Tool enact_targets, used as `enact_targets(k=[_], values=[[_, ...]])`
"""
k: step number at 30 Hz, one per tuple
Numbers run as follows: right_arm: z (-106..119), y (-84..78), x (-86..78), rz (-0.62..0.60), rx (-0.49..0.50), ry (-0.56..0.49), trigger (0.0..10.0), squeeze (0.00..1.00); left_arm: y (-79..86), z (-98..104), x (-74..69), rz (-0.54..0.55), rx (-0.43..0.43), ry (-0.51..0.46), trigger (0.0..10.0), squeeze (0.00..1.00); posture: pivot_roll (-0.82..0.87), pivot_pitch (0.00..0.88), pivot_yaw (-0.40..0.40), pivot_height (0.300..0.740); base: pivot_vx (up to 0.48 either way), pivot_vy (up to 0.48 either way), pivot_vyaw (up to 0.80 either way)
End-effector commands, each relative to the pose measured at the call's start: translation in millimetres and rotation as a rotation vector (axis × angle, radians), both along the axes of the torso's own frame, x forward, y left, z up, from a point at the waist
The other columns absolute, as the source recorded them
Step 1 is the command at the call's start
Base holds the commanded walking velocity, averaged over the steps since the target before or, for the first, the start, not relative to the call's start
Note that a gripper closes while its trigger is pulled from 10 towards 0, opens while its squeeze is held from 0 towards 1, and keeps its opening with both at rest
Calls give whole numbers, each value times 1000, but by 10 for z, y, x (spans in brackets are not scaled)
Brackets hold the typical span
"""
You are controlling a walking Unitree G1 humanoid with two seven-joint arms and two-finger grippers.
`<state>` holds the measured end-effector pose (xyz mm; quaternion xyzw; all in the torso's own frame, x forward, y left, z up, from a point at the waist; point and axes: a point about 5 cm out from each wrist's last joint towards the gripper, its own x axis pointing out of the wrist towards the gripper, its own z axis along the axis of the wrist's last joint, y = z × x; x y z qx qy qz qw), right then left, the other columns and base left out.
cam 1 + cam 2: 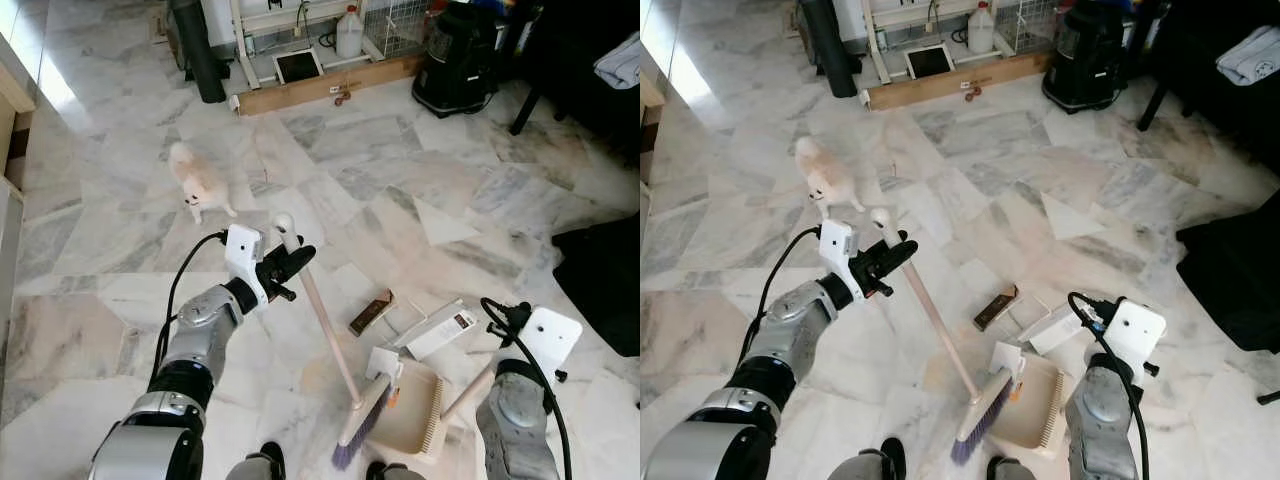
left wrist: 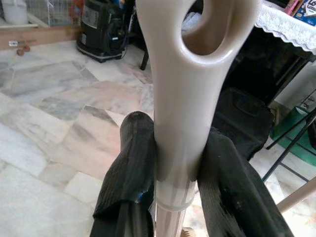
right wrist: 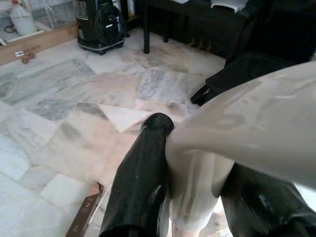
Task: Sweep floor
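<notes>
Down by the robot's feet, a beige plastic dustpan (image 1: 408, 412) lies flat on the marble floor (image 1: 470, 190), its comb-toothed edge toward the right arm. The right pincer (image 3: 195, 173) is clamped on the dustpan's pale, smooth handle, one black ribbed finger (image 3: 140, 182) pressed on each side. Touching the pan's near-left rim is the broom head (image 1: 362, 422), purple bristles splayed on the stone. The broom (image 1: 325, 320) leans up and to the left on a slim wooden stick, capped by a glossy cream grip with an oval hanging hole. The left pincer (image 1: 292, 262) is closed around that grip just under the hole.

Just beyond the pan lie a flat white carton (image 1: 440, 330) and a small brown box (image 1: 371, 312), near each other but apart. Past them the floor opens wide: grey and pink veined slabs, polished, with plenty of bare room in the middle. A small fluffy cream dog (image 1: 198, 182) stands on it left of centre. A black bag (image 1: 605, 280) edges in at the right.

Farthest off, a long wooden board (image 1: 320, 88) marks the floor's far edge, with a white plastic jug (image 1: 349, 32) behind it, a dark rolled mat (image 1: 198, 50) upright to its left, and a black round appliance (image 1: 458, 58) to its right.
</notes>
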<state>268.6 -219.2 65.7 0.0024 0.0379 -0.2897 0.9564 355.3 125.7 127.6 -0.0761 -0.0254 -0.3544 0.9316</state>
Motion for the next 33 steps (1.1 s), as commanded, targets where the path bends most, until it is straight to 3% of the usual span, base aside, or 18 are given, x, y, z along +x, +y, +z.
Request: enact_targets(k=[1, 12, 18, 20, 24, 27, 33], values=[[-4, 30, 34, 6, 20, -15, 10000, 0, 52, 52, -9, -25, 9, -20, 10000, 0, -25, 164, 58, 740, 0, 0, 0], [-11, 115, 138, 16, 47, -28, 10000, 0, 301, 262, -78, -37, 57, -89, 10000, 0, 15, 132, 70, 740, 0, 0, 0], [-35, 160, 173, 19, 57, -32, 10000, 0, 398, 480, -170, -62, 87, -141, 10000, 0, 23, 115, 83, 740, 0, 0, 0], [-45, 150, 161, 16, 58, -33, 10000, 0, 466, 596, -123, 16, 93, -190, 10000, 0, 25, 112, 85, 740, 0, 0, 0], [-61, 142, 147, 11, 57, -31, 10000, 0, 488, 632, -76, 88, 96, -220, 10000, 0, 19, 111, 89, 740, 0, 0, 0], [-85, 126, 106, -2, 42, -22, 10000, 0, 462, 608, 0, 229, 81, -234, 10000, 0, 1, 111, 91, 740, 0, 0, 0], [-127, 40, -24, -40, 6, 11, 10000, 0, 306, 463, 27, 255, 42, -195, 10000, 0, -32, 136, 88, 740, 0, 0, 0]])
